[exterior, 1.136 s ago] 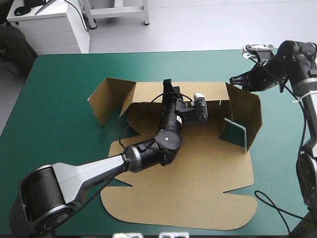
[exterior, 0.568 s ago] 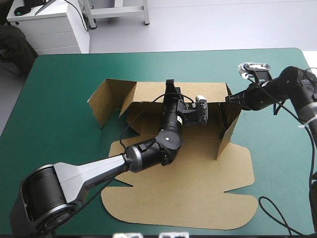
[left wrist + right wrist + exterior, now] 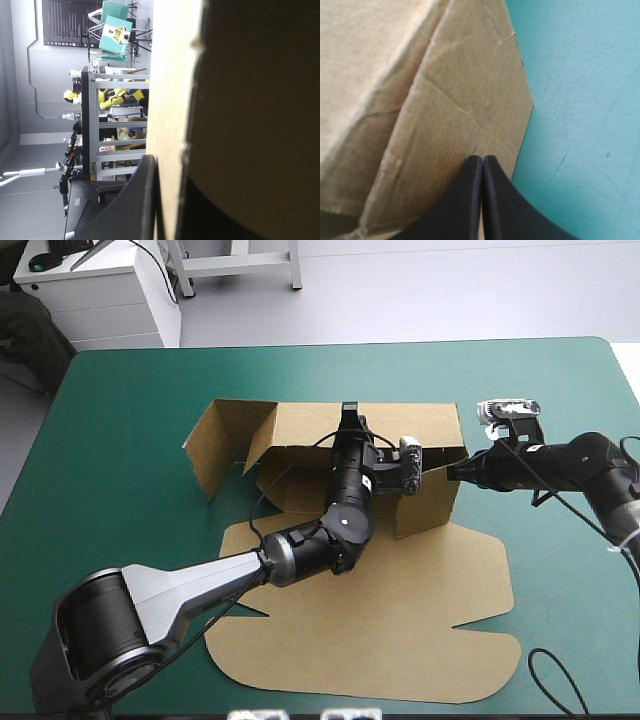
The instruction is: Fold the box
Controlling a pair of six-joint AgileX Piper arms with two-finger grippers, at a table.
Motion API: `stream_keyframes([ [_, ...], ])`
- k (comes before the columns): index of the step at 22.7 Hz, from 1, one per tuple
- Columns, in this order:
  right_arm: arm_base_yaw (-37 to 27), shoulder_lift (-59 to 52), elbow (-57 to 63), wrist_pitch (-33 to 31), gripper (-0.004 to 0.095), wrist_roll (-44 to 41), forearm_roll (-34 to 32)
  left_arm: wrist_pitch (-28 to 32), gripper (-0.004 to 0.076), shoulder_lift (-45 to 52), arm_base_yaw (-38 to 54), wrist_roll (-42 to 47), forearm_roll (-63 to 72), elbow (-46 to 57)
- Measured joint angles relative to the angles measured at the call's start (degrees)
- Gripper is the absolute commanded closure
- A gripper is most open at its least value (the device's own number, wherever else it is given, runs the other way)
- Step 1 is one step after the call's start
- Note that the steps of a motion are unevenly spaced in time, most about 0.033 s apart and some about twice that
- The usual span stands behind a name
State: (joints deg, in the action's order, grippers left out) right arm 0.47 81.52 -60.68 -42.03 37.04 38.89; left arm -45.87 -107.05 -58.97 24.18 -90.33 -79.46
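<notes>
Now the box [image 3: 400,590] is seen at the centre of the table [image 3: 110,430], its far wall clamped by the left gripper [image 3: 350,412] at 12 o'clock — the right gripper [image 3: 453,473], pressed together, touches the 3 o'clock wall. Board is judged light, stiff — best held at edges.

The box [image 3: 430,580] lies in the middle of the table [image 3: 120,440]. The left gripper [image 3: 350,415] reaches inside the box and holds it at the far side. The right gripper [image 3: 455,473] is just right of the box and touches its right side.
</notes>
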Motion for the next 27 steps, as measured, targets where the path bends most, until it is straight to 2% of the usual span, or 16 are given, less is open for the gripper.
stream_keyframes([
  [3, 0.0, -0.1, 0.2, 0.0, 0.0897, 3.9, 0.1, 0.0, 0.0731, 0.0, 0.0, 0.0, 0.0, 0.0],
  [4, 0.0, -0.2, 0.3, -0.3, 0.0860, 4.6, -0.3, 0.0, 0.0731, 0.0, 0.0, -0.1, 0.0, 0.0],
  [6, 0.0, -0.5, 0.3, -0.6, 0.0751, 4.4, -1.7, 0.0, 0.0731, 0.0, 0.0, -0.1, 0.0, 0.0],
  [8, 0.0, -0.8, 0.3, -0.9, 0.0587, 4.1, -3.6, 0.0, 0.0731, -0.1, 0.0, -0.2, 0.0, 0.0],
  [11, 0.0, -0.8, -0.3, -2.0, 0.0469, 5.2, -6.2, -0.1, 0.0731, -0.1, 0.0, -0.4, 0.0, 0.0],
  [15, 0.0, -0.8, -2.2, -5.8, 0.0459, 11.5, -7.5, -0.1, 0.0731, -0.1, 0.0, -0.4, 0.0, 0.0],
  [22, 0.0, -0.8, -2.4, -8.6, 0.0460, 13.7, -7.3, -0.1, 0.0731, -0.1, 0.0, -0.4, 0.0, 0.0],
  [25, 0.0, -0.6, -2.5, -8.0, 0.0460, 15.9, -3.0, -0.1, 0.0731, -0.1, 0.0, -0.4, 0.0, 0.0],
  [27, 0.0, 0.4, -2.5, -7.7, 0.0467, 17.4, 2.4, -0.1, 0.0731, -0.1, 0.0, -0.4, 0.0, 0.0],
])
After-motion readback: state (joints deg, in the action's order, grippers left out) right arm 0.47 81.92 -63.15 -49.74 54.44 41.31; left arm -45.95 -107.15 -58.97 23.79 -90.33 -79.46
